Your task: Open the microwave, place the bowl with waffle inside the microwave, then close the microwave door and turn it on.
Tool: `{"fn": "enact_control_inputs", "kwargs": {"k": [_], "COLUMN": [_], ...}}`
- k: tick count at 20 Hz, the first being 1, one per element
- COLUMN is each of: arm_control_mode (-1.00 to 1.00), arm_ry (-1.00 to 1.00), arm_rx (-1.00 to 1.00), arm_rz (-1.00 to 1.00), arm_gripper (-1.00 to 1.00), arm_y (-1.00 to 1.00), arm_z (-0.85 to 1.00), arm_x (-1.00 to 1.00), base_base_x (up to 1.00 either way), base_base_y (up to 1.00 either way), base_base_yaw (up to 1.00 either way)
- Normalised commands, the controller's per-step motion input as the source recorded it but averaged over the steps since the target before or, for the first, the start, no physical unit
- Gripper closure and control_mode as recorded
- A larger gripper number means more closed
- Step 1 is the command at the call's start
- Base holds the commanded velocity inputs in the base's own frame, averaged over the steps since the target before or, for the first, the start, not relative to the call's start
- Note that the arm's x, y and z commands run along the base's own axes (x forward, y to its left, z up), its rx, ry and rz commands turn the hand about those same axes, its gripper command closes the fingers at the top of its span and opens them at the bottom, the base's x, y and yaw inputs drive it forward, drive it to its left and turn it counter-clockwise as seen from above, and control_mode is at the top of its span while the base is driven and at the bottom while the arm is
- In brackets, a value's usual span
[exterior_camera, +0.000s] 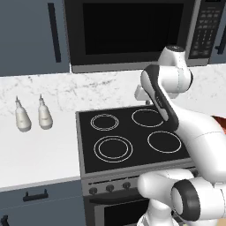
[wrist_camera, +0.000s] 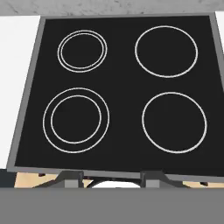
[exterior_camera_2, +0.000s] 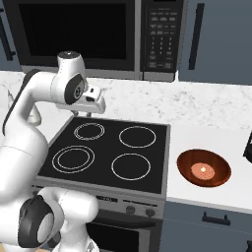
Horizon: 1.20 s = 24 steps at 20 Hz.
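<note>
End effector [exterior_camera_2: 88, 112] above back of stove [exterior_camera_2: 106, 147], fingers spread, holding nothing. Microwave [exterior_camera_2: 93, 37] above, microwave door [exterior_camera_2: 74, 34] closed. Bowl [exterior_camera_2: 204, 168] with waffle [exterior_camera_2: 204, 171] inside, on surface [exterior_camera_2: 197, 110] right of stove.

One microwave [exterior_camera_2: 96, 37] with one microwave door [exterior_camera_2: 74, 34]. One stove [exterior_camera_2: 106, 150] with four rings. One bowl [exterior_camera_2: 204, 168] containing one waffle [exterior_camera_2: 203, 171]. Two pale bottles [exterior_camera: 32, 114] on the surface [exterior_camera: 39, 154]. At least five stove knobs [exterior_camera: 110, 188].

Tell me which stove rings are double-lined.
The two left rings: rear-left and front-left have a second inner circle; the right pair are single-lined.
</note>
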Motion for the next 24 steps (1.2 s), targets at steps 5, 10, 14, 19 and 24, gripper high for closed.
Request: {"fn": "enact_control_inputs", "kwargs": {"k": [5,10,14,19,24], "arm_control_mode": [-1.00,-1.00,-1.00,-1.00,-1.00], "arm_ry": [-0.11,-0.33,-0.42,-0.38,-0.26], "arm_rx": [0.16,0.17,0.05,0.02,0.01], "arm_rz": [0.00,0.00,-0.07,-0.09,-0.08], "arm_gripper": [-1.00,-1.00,-1.00,-1.00,-1.00], "arm_y": [-0.29,-0.70,-0.79,-0.68,-0.24], "arm_z": [0.16,0.46,0.40,0.43,0.54], "arm_x": [-0.19,-0.29,-0.11,0.00,0.00], "base_base_x": [0.00,0.00,0.00,0.00,0.00], "base_base_y": [0.00,0.00,0.00,0.00,0.00], "base_base_yaw": [0.00,0.00,0.00,0.00,0.00]}}
